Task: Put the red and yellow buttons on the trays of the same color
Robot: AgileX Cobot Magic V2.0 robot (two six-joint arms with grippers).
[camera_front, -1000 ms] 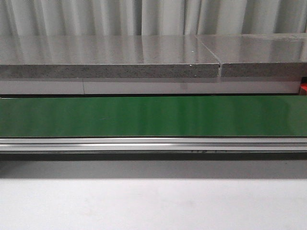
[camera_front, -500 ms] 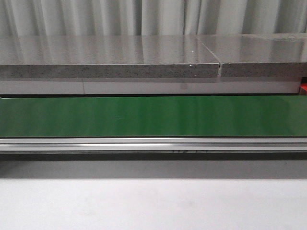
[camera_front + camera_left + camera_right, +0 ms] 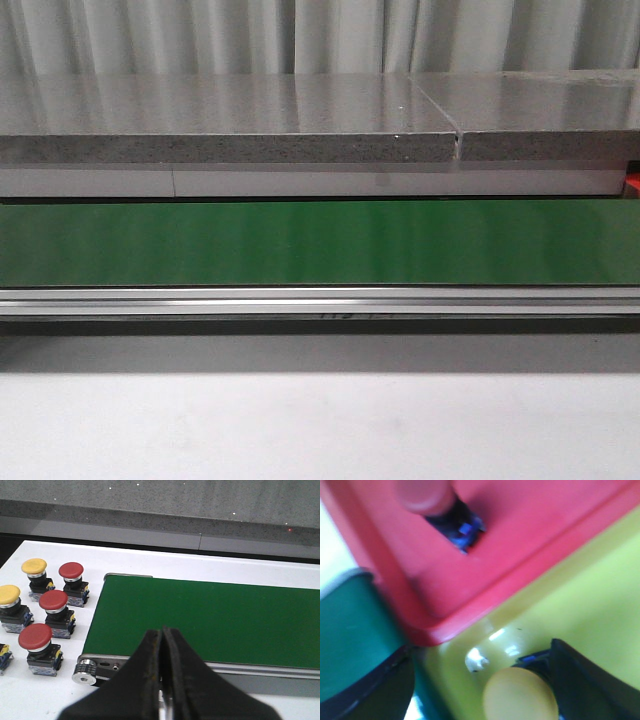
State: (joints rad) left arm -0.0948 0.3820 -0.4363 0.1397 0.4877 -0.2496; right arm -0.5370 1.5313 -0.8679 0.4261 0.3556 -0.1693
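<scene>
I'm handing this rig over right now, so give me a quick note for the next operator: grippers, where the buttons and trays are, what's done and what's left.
Left gripper: shut, empty, hovering by the green conveyor belt.
Right gripper: open around a yellow button over the yellow tray; the blurred view does not show whether the button has been let go.
Done: one red button sits in the red tray.
Left: three red buttons and two yellow buttons wait on the white table beside the belt's end.
</scene>
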